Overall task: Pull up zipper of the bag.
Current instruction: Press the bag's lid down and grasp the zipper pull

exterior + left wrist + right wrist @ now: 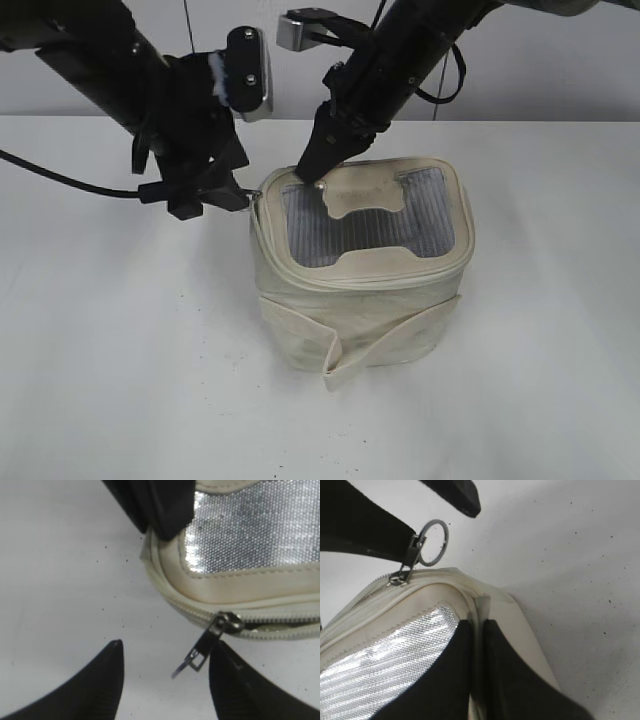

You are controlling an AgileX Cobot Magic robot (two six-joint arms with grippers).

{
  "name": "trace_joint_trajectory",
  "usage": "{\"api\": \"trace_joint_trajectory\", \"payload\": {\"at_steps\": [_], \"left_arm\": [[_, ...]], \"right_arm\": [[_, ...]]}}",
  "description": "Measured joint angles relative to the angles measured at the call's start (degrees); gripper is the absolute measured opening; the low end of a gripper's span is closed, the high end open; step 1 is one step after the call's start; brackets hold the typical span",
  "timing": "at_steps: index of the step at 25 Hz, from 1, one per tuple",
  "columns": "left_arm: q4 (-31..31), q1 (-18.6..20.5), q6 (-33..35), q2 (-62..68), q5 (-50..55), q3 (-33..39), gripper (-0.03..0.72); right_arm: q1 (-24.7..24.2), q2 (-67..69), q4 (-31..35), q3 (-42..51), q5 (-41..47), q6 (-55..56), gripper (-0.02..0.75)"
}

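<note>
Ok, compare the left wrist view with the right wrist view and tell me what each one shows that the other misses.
Only the left wrist view shows the left gripper with its jaws apart, the pull hanging between them beside the right-hand jaw, and a slightly parted stretch of zipper right of the slider.

Only the right wrist view shows the round ring pull clearly, and the right gripper, jaws together, on the bag at its lid edge.

Both show the silver slider, the cream lid edge, the shiny grey panel and the white table.
</note>
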Motion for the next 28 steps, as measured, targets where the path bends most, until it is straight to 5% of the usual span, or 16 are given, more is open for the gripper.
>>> {"api": "trace_joint_trajectory", "payload": {"at_steps": [10,14,19,28], "left_arm": [[0.29,-0.45,0.0,0.26,1.31,0.0,0.392],[0.14,-0.45,0.0,1.7,0.87,0.0,0.288],[-1.31,-0.45,-0.13,1.98,2.26,0.0,0.037],[0.0,-0.45,-11.18,1.1,9.55,-0.1,0.003]], "right_arm": [[0.0,0.0,0.0,-0.04,0.0,0.0,0.039],[0.0,0.0,0.0,-0.04,0.0,0.0,0.039],[0.0,0.0,-0.12,-0.04,0.0,0.0,0.039],[0.17,0.17,-0.53,-1.37,0.82,2.69,0.039]]}}
